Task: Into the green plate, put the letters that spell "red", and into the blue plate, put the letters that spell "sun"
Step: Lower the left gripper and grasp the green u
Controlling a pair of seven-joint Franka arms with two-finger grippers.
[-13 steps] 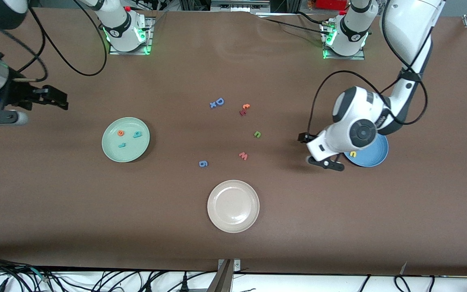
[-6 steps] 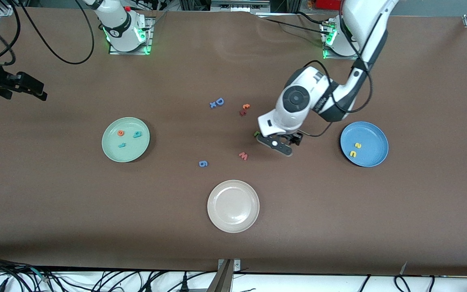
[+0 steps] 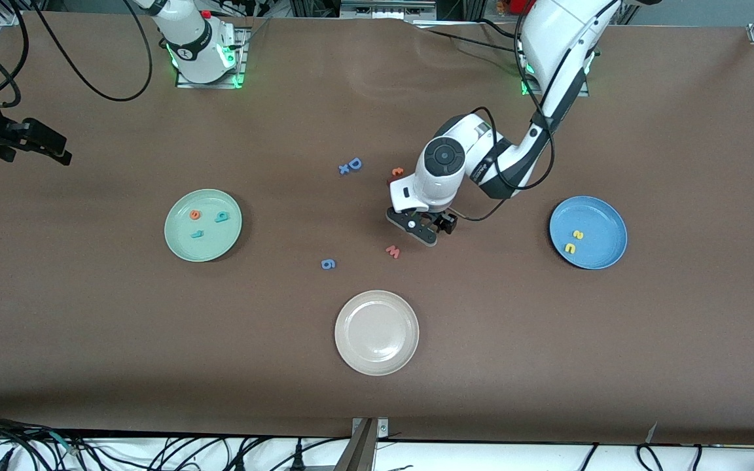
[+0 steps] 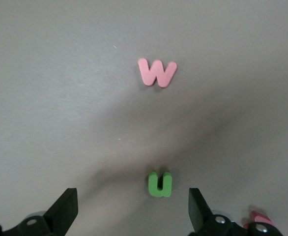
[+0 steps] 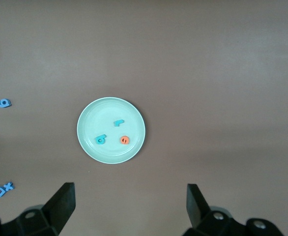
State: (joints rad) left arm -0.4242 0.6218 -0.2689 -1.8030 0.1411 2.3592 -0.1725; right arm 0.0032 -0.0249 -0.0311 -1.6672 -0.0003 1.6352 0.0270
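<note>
The brown counter (image 3: 612, 340) carries three plates. The green plate (image 3: 203, 225) sits toward the right arm's end with the teal r (image 3: 197, 233), orange e (image 3: 195, 214) and teal d (image 3: 222, 217) in it. The blue plate (image 3: 588, 232) sits toward the left arm's end with the yellow s (image 3: 577, 234) and n (image 3: 570, 248) in it. The cream plate (image 3: 376, 332) is nearest the camera.

The front view hides the green u under the left pincer (image 3: 418, 227). Only the left wrist view shows that u (image 4: 159, 184) lying flat between the spread fingers (image 4: 197, 208), untouched, with the pink w (image 4: 157, 72) close by.

A second ago that pincer was next to the blue plate, covering part of it; now it's over the u. The right pincer (image 3: 30, 140), released too, waits off at the counter's edge, its arm cut off, having drifted outward.

The orange-red letters (image 3: 395, 173) are half hidden by the left arm.
</note>
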